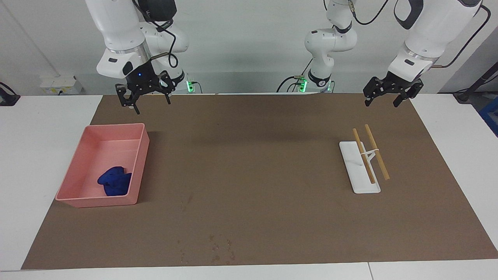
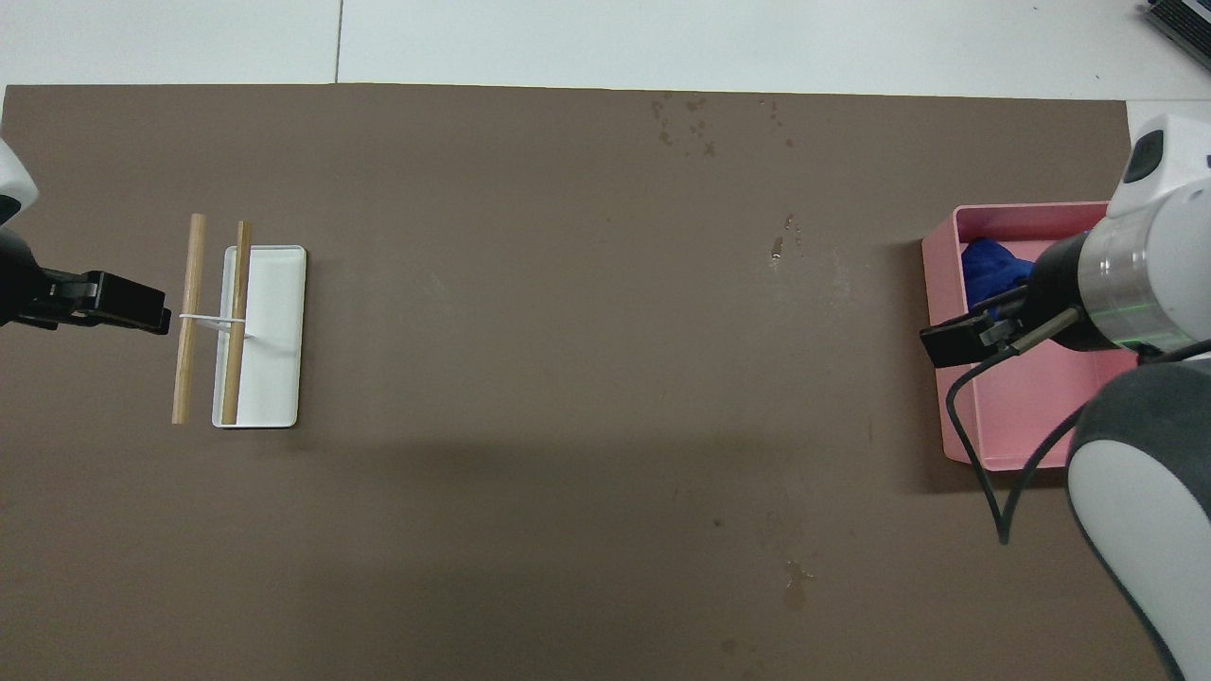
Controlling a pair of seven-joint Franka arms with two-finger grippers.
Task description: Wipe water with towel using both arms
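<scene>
- Toward the right arm's end of the bench, the towel lies crumpled inside the pink tray.
- Right end effector: raised, fingers spread, empty, over the brown mat just beside the tray.
- Left end effector: raised, fingers spread, empty, near the white holder with two wooden sticks.

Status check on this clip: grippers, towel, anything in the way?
Left gripper and right gripper open, empty, raised at their own ends. Towel bunched in pink tray, untouched. Nothing blocking; white rack sits apart.
</scene>
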